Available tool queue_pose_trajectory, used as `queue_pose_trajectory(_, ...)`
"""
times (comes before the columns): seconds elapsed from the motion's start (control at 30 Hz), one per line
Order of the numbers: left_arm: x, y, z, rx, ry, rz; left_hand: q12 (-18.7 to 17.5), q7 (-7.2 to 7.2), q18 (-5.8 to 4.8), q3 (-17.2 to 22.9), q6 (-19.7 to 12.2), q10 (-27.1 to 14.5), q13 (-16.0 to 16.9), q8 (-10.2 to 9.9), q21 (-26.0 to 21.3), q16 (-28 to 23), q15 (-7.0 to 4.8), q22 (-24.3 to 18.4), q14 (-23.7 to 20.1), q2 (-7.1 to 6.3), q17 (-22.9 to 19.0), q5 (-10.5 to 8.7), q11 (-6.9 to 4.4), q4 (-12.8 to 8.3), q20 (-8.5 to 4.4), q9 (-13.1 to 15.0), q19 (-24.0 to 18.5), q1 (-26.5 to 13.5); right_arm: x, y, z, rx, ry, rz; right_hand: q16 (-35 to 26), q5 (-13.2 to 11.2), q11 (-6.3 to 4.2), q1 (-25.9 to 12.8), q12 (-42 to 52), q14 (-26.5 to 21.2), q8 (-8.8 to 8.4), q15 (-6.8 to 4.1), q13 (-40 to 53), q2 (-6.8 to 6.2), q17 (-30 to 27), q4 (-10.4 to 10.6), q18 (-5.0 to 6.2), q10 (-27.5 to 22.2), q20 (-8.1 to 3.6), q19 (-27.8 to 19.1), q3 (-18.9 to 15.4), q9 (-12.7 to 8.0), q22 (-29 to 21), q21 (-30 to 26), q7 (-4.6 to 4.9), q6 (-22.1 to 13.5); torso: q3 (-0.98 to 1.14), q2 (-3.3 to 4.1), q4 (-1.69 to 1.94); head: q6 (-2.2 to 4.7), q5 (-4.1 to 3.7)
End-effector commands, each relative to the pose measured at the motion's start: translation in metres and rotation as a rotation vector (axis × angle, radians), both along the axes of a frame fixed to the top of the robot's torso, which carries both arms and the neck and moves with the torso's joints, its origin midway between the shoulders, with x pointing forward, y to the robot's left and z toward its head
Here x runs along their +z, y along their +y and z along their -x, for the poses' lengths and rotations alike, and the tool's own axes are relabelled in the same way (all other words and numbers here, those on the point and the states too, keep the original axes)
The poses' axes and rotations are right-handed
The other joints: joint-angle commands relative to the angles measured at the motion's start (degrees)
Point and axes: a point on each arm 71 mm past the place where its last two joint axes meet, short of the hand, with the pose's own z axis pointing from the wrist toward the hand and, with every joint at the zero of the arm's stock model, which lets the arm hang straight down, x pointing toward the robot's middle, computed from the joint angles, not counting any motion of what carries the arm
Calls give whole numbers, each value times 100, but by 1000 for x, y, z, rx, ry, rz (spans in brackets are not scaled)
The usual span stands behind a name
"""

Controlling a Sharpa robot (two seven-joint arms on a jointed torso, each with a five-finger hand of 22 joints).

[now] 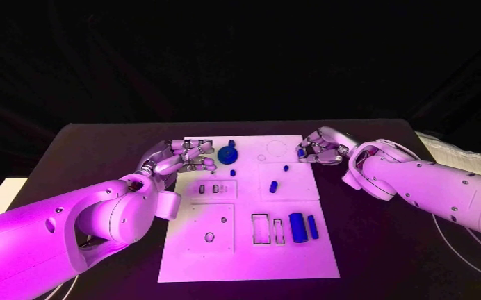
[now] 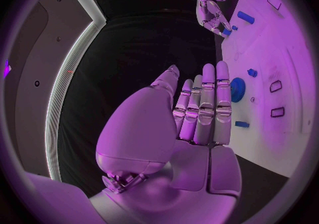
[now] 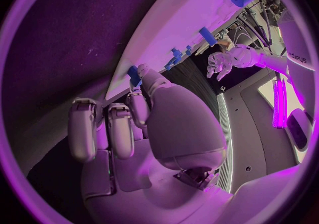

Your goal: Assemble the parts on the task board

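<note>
Head view: your left hand [image 1: 185, 155], fingers apart and empty, sits at the board's [image 1: 301, 258] far left edge beside the gear [image 1: 229, 154]; the cylinder [image 1: 297, 228] lies loose near the right edge.
Left wrist view: fingers straight, nothing held.
Right wrist view: right hand [image 3: 133, 123] pinches a part [image 3: 135, 75] at the board's far right corner. Most assembly remains.

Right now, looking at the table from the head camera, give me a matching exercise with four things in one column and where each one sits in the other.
Things:
1. round blue gear
2. thick blue cylinder
3. left hand
4. right hand

Places:
A. near right part of the task board, beside the slim blue bar
B. at the board's far right edge
C. far part of the board, just off the left hand's fingertips
D. at the board's far left edge

Pairs: 1-C, 2-A, 3-D, 4-B
</note>
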Motion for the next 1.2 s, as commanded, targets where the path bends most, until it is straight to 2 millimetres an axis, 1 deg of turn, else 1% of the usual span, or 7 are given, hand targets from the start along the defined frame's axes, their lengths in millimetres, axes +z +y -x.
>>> queue_pose_trajectory(0.03, 1, -2, 0, -18, -6, 12, -38, 19, 75, 5, 2, 1, -6, -27, 36, -30, 9, 7, -42, 1, 9, -17, 22, -21, -11, 9, -32, 34, -1, 0, 0, -14, -23, 28, 26, -37, -110, 56, 33, 538, 84, -63, 17, 145, 1242, -27, -95, 79, -54, -10, 72, 53, 106, 33, -24, 104, -1, 1, 1, -4, 0)
queue_pose_trajectory(0.23, 1, -2, 0, -18, -6, 12, -40, 19, 76, 9, 2, 2, -7, -27, 38, -31, 8, 10, -42, 5, 12, -17, 22, -25, -12, 9, -34, 36, 3, 2, 2, -32, -45, 12, 26, -57, -144, 53, 37, 538, 132, -93, 25, 189, 1243, -77, -96, 104, -82, -6, 139, 77, 112, 35, -63, 184, -2, -3, 5, -10, 13)
queue_pose_trajectory(0.47, 0, -2, 0, -16, -6, 11, -42, 19, 76, 14, 3, 2, -7, -28, 41, -33, 8, 12, -42, 8, 15, -17, 22, -28, -12, 9, -35, 39, 22, 20, 10, -61, -60, -55, 4, -63, -165, -45, -228, 529, 123, -117, -191, 251, 1203, -89, -85, 12, -112, -32, 212, 85, 58, 7, -79, 174, -14, -16, 6, 2, 20)
queue_pose_trajectory(0.63, -1, 2, -3, 2, -3, 12, -45, 19, 76, 19, 1, 2, -8, -30, 44, -34, 7, 16, -42, 9, 20, -23, 22, -35, -13, 9, -37, 43, 38, 47, 19, -51, -62, -93, 2, -87, -167, -137, -278, 528, 107, -122, -220, 257, 1201, -73, -86, 26, -121, -28, 230, 86, 61, 6, -79, 161, -23, -32, 11, 7, 37)
queue_pose_trajectory(0.8, -2, 6, -6, 16, -3, 11, -45, 19, 76, 19, 1, 2, -8, -30, 44, -34, 7, 16, -42, 9, 20, -23, 22, -35, -13, 9, -37, 43, 44, 82, 28, -4, -73, -90, -12, -63, -169, -166, -316, 522, 95, -125, -245, 244, 1174, -85, -83, 21, -124, -36, 247, 86, 45, -3, -80, 150, -46, -74, 45, -30, 69)
queue_pose_trajectory(1.0, -4, 11, -10, 35, -3, 8, -48, 18, 76, 23, 0, 1, -8, -33, 48, -36, 7, 19, -42, 8, 25, -30, 21, -43, -14, 8, -39, 48, 40, 120, 35, 57, -56, -61, -19, -56, -169, -175, -334, 520, 92, -125, -257, 231, 1162, -93, -81, 16, -125, -39, 249, 86, 37, -7, -79, 148, -67, -116, 66, -73, 130)
queue_pose_trajectory(1.2, -5, 17, -14, 62, -4, 13, -55, 22, 72, 6, 0, 9, -8, -38, 58, -43, 13, 33, -41, -6, 46, -62, 26, -33, -9, 8, -53, -4, 25, 155, 46, 95, -15, -13, -40, -63, -163, -209, -424, 510, 76, -123, -321, 196, 1121, -112, -70, -27, -126, -69, 260, 83, -20, -36, -71, 132, -101, -157, 99, -150, 218)
